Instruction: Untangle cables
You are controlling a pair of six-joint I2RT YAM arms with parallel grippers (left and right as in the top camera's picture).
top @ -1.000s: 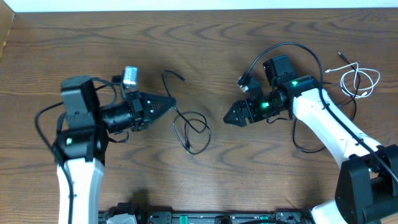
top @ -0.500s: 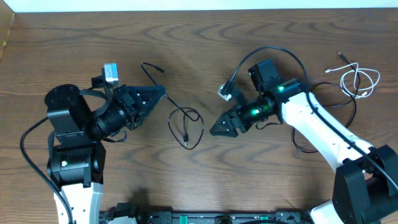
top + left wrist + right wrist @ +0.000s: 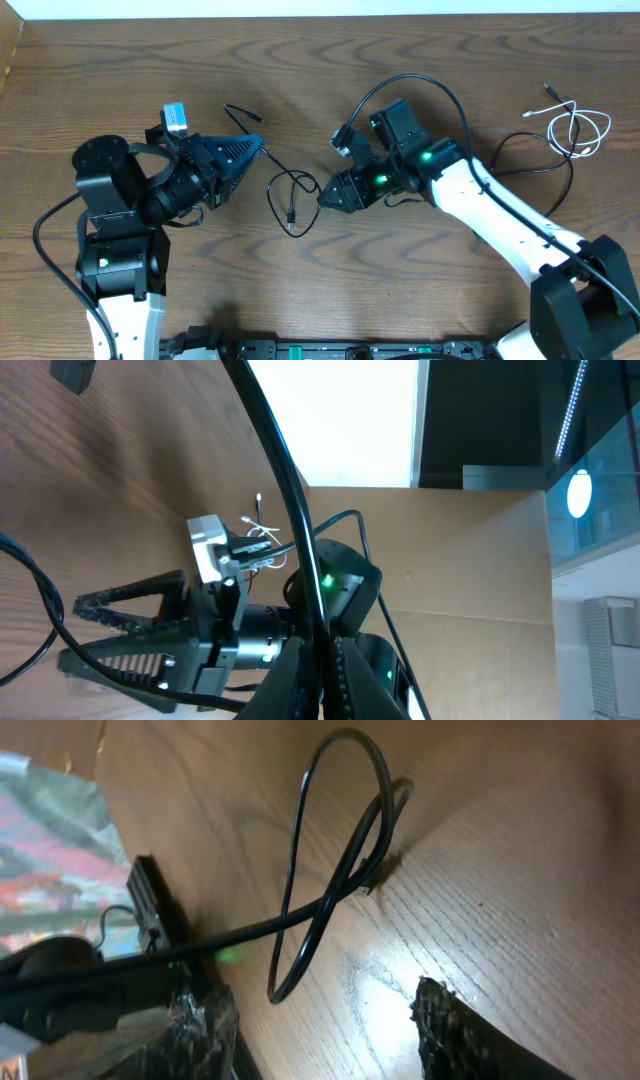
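Note:
A thin black cable (image 3: 292,196) hangs looped in the air over the table's middle, its plug end (image 3: 231,108) to the upper left. My left gripper (image 3: 256,150) is shut on this cable between plug and loop; in the left wrist view the cable (image 3: 283,470) runs down into the closed jaws (image 3: 322,695). My right gripper (image 3: 324,196) is open and empty, its tips right beside the loop. In the right wrist view the loop (image 3: 335,860) lies just ahead of the spread fingers (image 3: 330,1040). A white cable (image 3: 577,130) lies coiled at the far right.
A thin black line (image 3: 540,160) curves on the table behind my right arm, near the white cable; I cannot tell if it is a loose cable or the arm's wire. The table's far edge runs along the top.
My right gripper has moved left, up to the black loop. My left gripper pulled back to the left with the cable early on, dragging the loop slightly left.

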